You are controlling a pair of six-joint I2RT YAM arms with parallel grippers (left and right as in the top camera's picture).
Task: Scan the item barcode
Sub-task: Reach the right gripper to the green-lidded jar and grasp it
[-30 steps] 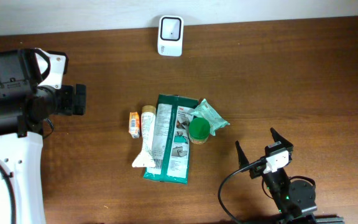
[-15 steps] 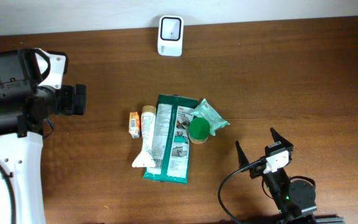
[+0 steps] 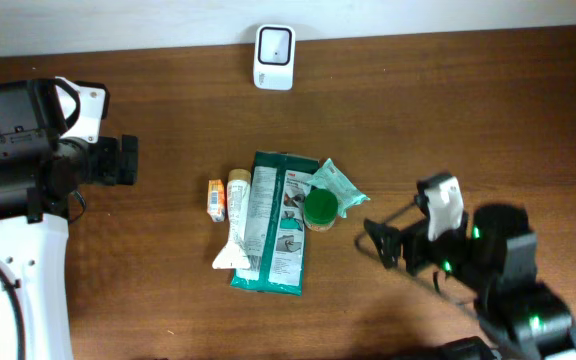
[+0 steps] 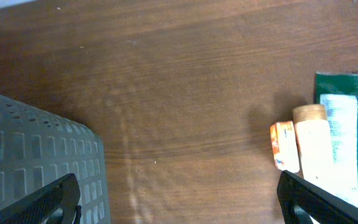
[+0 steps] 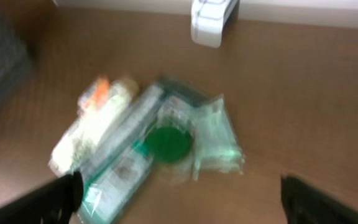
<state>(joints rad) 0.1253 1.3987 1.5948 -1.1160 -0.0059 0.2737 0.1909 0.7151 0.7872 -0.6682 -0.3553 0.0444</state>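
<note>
- Overhead view: a brown wooden desk [image 3: 468, 120] carries a small heap of goods near its middle, and a white barcode scanner [image 3: 274, 43] stands at the far edge, well apart from the heap.
- The heap: a flat dark green pouch [image 3: 273, 225] lies lengthwise. A cream plastic tube [image 3: 234, 220] lies along its left side, and a small orange box [image 3: 215, 199] is just beside the tube's cap end.
- A round jar with a green lid [image 3: 320, 208] sits at the pouch's right edge, touching a pale green soft packet [image 3: 340, 188].
- No item is held – all of them rest on the desk.
- The left hand [image 3: 123, 160] is at the left side of the desk, well apart from the heap. Its fingers stand wide apart with nothing between them.
- Left wrist view: only bare wood lies between the two black fingertips of the left hand [image 4: 179, 202]. The orange box [image 4: 283, 146], the tube [image 4: 314, 155] and an edge of the pouch [image 4: 353, 137] show at the right. A grey perforated basket [image 4: 36, 162] is at the lower left.
- The right hand [image 3: 393, 232] is near the heap on its right side and looks blurred. Its fingers are spread and empty.
- Right wrist view – blurred: the right hand [image 5: 182, 196] faces the heap, with the green lid [image 5: 168, 143] in the centre and the scanner [image 5: 213, 18] at the top.
</note>
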